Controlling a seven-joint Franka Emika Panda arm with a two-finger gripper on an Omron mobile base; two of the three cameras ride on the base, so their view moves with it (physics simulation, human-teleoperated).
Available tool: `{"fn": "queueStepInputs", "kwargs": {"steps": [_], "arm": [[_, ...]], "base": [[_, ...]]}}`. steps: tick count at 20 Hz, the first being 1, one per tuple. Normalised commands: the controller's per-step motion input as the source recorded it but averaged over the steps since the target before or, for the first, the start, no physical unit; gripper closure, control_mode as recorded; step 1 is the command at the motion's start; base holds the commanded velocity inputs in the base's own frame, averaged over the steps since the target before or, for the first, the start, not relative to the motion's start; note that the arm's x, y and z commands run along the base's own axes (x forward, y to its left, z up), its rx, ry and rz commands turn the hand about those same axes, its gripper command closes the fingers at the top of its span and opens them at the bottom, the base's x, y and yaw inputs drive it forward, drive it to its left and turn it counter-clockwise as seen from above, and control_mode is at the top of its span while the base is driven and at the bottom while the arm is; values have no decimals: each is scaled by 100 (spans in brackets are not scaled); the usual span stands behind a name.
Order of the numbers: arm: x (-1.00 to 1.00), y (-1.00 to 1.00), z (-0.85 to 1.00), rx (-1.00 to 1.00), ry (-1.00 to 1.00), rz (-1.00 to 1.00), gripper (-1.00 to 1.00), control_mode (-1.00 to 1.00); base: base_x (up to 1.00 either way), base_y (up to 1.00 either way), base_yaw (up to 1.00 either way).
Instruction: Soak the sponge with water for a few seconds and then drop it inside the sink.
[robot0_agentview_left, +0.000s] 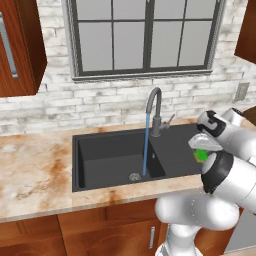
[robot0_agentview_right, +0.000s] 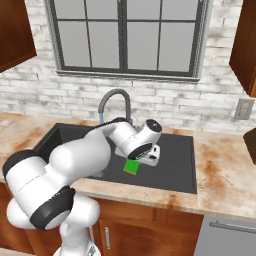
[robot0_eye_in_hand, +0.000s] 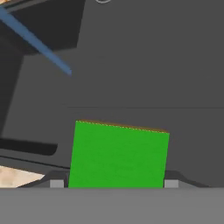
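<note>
The jaws (robot0_eye_in_hand: 114, 183) are clenched on the sponge (robot0_eye_in_hand: 118, 155), one finger at each side edge, holding it above the flat drainboard (robot0_agentview_right: 172, 160) beside the basin. It looks light and soft, likely to squash and turn heavier once wet, so a grip across its narrow sides suits it. Water (robot0_agentview_left: 146, 145) runs from the faucet (robot0_agentview_left: 155, 107) into the sink (robot0_agentview_left: 107, 160), whose basin holds nothing but its drain (robot0_agentview_left: 134, 176).

1 sponge (robot0_eye_in_hand: 118, 155), 1 sink (robot0_agentview_left: 110, 150), 1 faucet (robot0_agentview_left: 154, 107)
</note>
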Motion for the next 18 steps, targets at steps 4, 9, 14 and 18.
{"fn": "queueStepInputs", "kwargs": {"steps": [4, 9, 14, 18], "arm": [[1, 58, 16, 0, 0, 5, 100, -100], [0, 42, 11, 1, -2, 8, 100, -100], [0, 31, 0, 2, -15, 9, 100, -100], [0, 33, 0, 1, -21, 10, 100, -100]], "base": [[0, 0, 0], [0, 0, 0], [0, 0, 0], [0, 0, 0]]}}
